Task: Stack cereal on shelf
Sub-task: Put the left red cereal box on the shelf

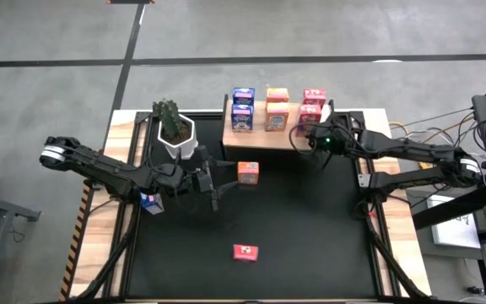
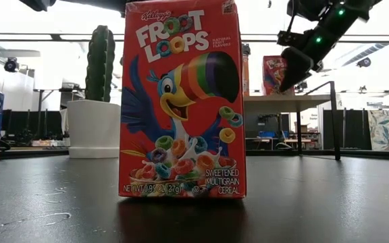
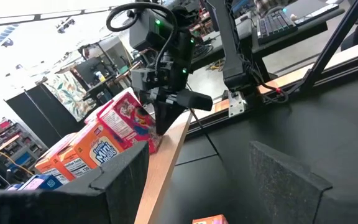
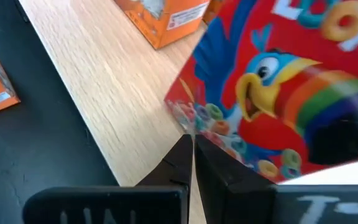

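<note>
In the high view the shelf (image 1: 260, 138) lies at upper centre of the frame and already carries three short stacks: blue boxes (image 1: 243, 110) on the left, orange boxes (image 1: 277, 108) in the middle, red boxes (image 1: 313, 107) on the right. Three boxes are still off it: an orange box (image 1: 248, 172) on the black mat at centre, a red box (image 1: 245, 252) at lower centre, which fills the low view, and a blue box (image 1: 150, 202) at the mat's left edge.

The right gripper (image 1: 310, 138) sits at the shelf's right end with its jaws shut together and holding nothing; in its wrist view the fingertips (image 4: 191, 155) meet just at the lower corner of a red box (image 4: 278, 93) on the wood. This looks like a nudge to square the red stack, though contact cannot be confirmed.

The left gripper (image 1: 215, 181) hovers just left of the loose orange box with jaws wide and empty. The likely step in hand is fetching that box: the jaws need to straddle it, close, then lift it onto the orange stack while the right arm keeps clear.
</note>
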